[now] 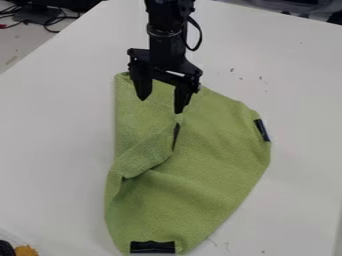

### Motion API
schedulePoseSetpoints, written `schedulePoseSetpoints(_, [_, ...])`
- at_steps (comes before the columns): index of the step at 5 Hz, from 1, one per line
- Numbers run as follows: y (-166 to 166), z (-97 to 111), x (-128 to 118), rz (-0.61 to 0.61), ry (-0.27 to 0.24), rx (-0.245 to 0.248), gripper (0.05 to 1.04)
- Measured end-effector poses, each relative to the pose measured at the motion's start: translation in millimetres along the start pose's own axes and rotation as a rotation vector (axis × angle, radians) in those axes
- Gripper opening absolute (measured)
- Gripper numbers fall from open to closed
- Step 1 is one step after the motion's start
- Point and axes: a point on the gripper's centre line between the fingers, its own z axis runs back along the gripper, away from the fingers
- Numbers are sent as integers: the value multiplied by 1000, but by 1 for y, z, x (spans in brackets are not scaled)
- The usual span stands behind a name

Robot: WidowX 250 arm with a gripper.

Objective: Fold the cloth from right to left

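Nearest you, at the bottom left corner of the view, sit an orange-yellow item [25, 250] and a dark rounded item [6, 248], both cut off by the edge. Just to their right, the near end of the green cloth [207, 160] carries a black strip [152, 247] along its edge. The cloth lies on the white tabletop [53, 150], running from the bottom of the view up to beneath the end effector [161, 101], with a rounded, uneven outline.

Farther in, you have a raised fold [143, 155] on the left half of the cloth, slanting up toward the middle, with creases at its lower edge. At the upper end of that fold is a narrow dark strip [176, 136], standing roughly lengthwise. Another black strip [262, 130] sits on the cloth's right edge.

Your end effector hangs over the far part of the cloth, pointing down. It is open, its two fingers well apart, the right one just beside the top of the fold; you can't tell whether it touches there. Small dark specks [260, 78] lie on the tabletop beyond the cloth, to the right.

Farthest off, the black arm [167, 40] comes in from the top edge, a cable loop [198, 37] at its right side. At the top left, you see dark cables [52, 22] on the floor [20, 45].
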Motion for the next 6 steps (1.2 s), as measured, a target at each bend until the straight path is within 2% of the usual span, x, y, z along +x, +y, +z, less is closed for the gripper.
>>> schedulePoseSetpoints(1, [-1,-9,-3,6,34,-1,1001])
schedulePoseSetpoints(2, [-36,-7,17,14,53,-10,1001])
schedulePoseSetpoints(3, [-73,-10,39,-21,45,-26,1001])
schedulePoseSetpoints(4, [-100,-10,63,-3,16,-38,1001])
schedulePoseSetpoints(5, [-136,-22,64,3,-1,-81,1001])
schedulePoseSetpoints(6, [-146,-26,66,51,-32,-117,1001])
